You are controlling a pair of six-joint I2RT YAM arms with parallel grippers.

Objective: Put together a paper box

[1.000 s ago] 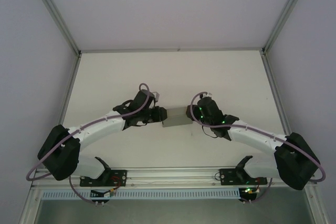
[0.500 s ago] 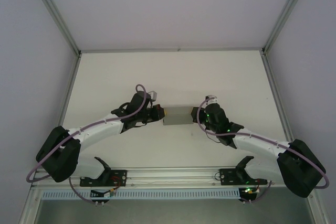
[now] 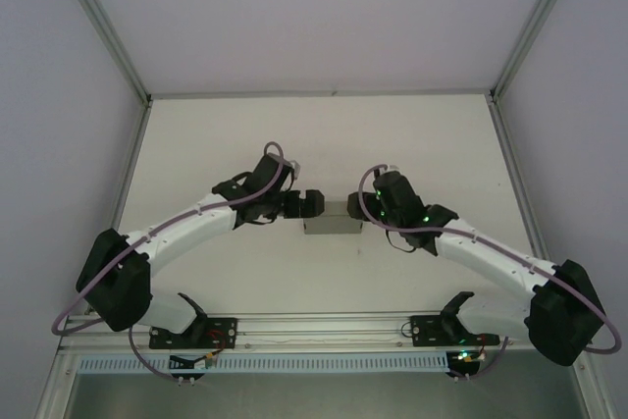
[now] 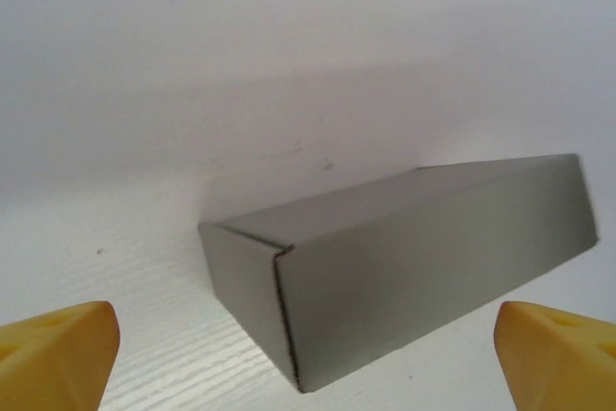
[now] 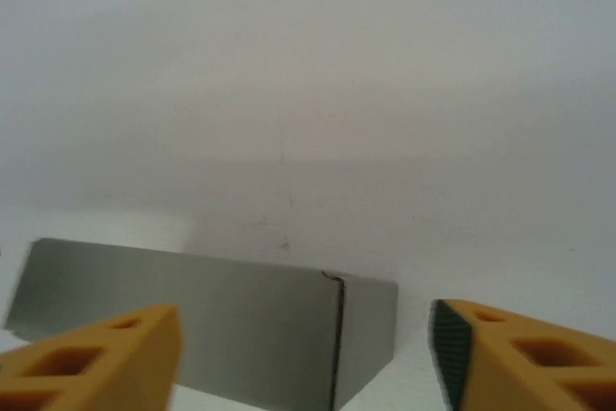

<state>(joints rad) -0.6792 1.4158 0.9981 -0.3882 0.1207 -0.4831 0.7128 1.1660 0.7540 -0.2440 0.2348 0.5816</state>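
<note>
The left pincer (image 3: 312, 203) and the right pincer (image 3: 355, 209) are being held at opposite ends of the grey box (image 3: 332, 226), which is lying mid-worktop (image 3: 412, 134). At the left wrist, the fingers (image 4: 53, 353) are being held wide, released, the box (image 4: 404, 257) lying closed just beyond them. At the right wrist, the fingers (image 5: 91, 358) are likewise being held spread, released, with the box (image 5: 192, 320) just beyond.

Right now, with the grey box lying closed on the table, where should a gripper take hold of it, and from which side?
Probably across its two long side walls near a short end, coming from that end. The box is long, low and narrow, and the open left gripper and right gripper each face an end.
</note>
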